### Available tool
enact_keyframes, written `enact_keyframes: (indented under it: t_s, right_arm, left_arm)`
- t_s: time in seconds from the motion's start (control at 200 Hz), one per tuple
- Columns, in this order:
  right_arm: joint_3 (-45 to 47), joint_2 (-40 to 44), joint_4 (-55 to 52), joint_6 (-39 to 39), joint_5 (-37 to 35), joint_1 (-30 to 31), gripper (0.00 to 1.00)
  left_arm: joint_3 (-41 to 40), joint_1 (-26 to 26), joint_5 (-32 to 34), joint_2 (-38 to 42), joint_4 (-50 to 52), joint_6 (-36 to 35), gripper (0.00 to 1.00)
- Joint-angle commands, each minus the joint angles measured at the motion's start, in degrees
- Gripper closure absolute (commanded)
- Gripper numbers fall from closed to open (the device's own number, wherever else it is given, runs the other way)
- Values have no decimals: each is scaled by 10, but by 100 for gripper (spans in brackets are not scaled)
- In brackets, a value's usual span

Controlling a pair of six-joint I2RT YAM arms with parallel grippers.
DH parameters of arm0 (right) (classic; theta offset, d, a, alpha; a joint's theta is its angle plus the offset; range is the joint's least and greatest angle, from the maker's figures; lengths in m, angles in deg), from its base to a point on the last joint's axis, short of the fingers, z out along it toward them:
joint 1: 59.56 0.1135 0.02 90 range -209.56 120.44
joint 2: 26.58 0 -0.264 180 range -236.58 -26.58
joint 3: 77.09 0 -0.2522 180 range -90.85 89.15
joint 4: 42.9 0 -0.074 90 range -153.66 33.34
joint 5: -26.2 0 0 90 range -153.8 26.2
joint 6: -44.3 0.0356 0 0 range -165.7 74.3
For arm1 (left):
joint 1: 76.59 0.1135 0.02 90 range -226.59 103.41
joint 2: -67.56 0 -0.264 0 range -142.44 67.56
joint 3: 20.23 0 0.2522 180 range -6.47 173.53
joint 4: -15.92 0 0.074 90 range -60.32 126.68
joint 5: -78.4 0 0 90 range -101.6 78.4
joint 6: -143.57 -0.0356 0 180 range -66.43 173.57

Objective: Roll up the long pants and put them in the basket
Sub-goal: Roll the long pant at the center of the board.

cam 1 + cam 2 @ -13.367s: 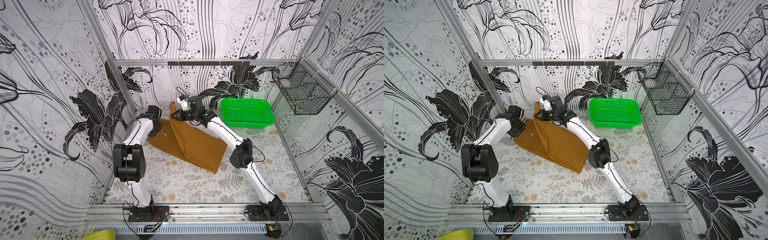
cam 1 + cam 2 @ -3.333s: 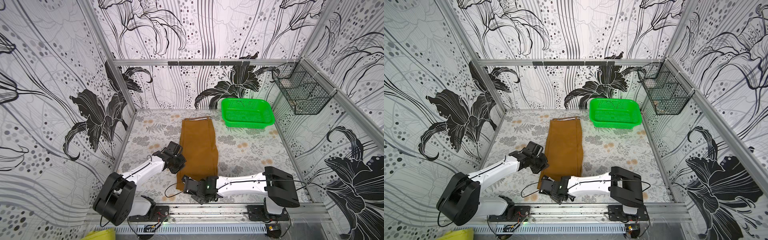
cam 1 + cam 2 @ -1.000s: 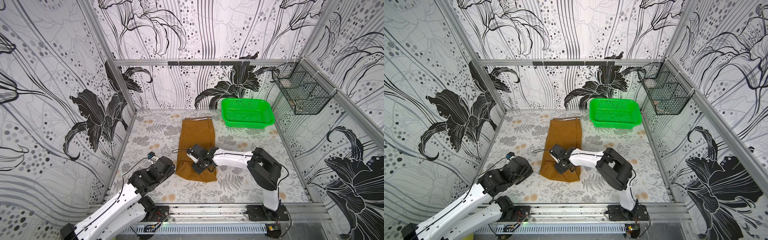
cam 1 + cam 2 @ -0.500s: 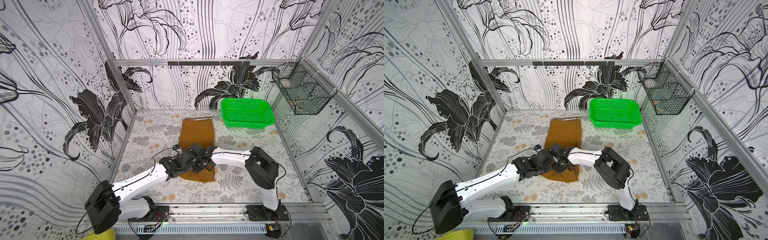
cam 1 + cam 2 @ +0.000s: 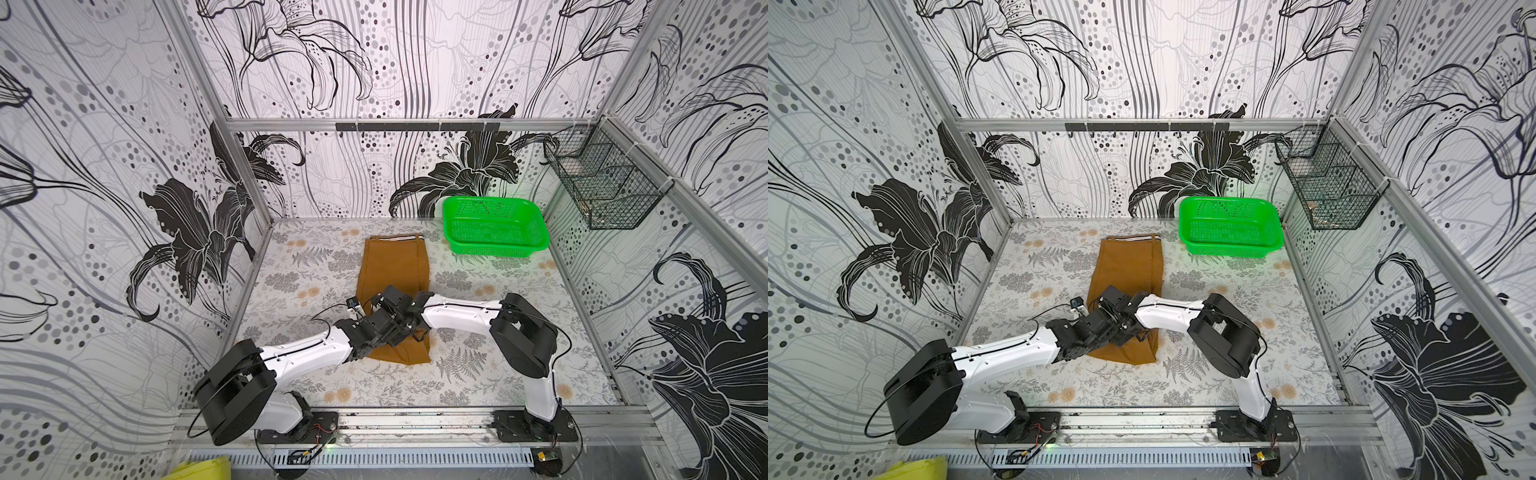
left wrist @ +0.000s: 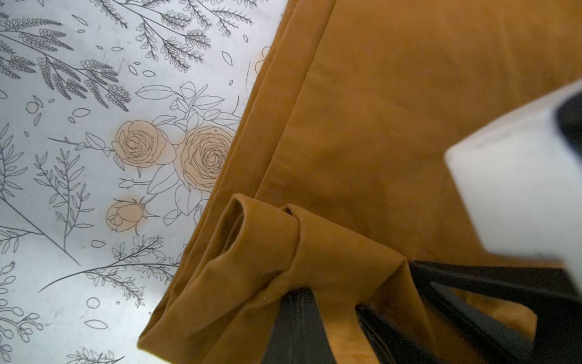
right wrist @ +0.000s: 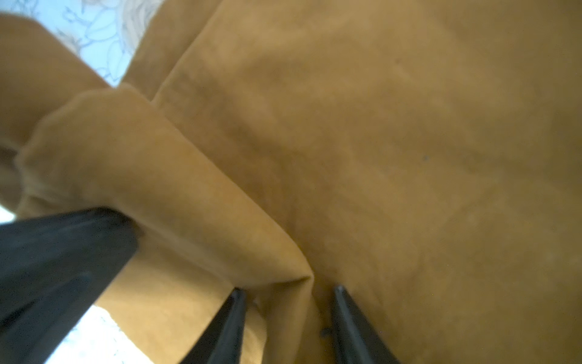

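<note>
Here, one long pants, one green basket, left claw, right claw

Left wrist view: left gripper fingers run off the frame edge, and a white out-of-focus body is cropped too. Right wrist view is soft all over: right gripper fingers sit apart either side of a fold in the long pants, contact can't be called, and a dark blurred shape is unidentifiable. In both top views the two grippers stack over the pants' near half, hiding fingertips and the cloth beneath; wire basket contents too small to read, yellow thing cropped.
</note>
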Motion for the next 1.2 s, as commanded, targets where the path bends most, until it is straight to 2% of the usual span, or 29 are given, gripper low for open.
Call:
enact_keyframes:
  t_s: [0.0,0.205,0.421,0.546,0.656,0.701,0.811,0.926,1.056,1.126,1.196]
  right_arm:
    - [3,10,-16,14,31,-1,47]
    - [45,91,26,54,43,-35,43]
    - [60,216,-10,41,-3,-79,33]
    - [74,288,-46,25,-65,-80,35]
    - [139,367,-22,25,-79,-76,47]
    - [175,403,-10,23,-102,-52,46]
    - [235,464,-15,7,-239,63,38]
    - [255,474,-44,32,-384,197,41]
    - [235,407,-99,74,-507,305,41]
    - [218,348,-119,83,-532,342,40]
    - [200,286,-120,75,-527,358,39]
  left_arm:
    - [-43,5,54,-34,18,47,100]
    - [-67,5,71,-30,46,113,100]
    - [-75,5,74,-16,49,119,100]
    - [-74,5,74,-7,50,115,100]
    - [-70,5,71,3,49,107,100]
    - [-67,6,69,5,46,100,100]
    - [-56,6,64,8,45,84,100]
    - [-57,10,45,8,28,74,100]
    - [-79,40,-19,8,-34,58,100]
    - [-80,54,-42,4,-48,53,100]
    - [-74,58,-52,1,-49,46,100]
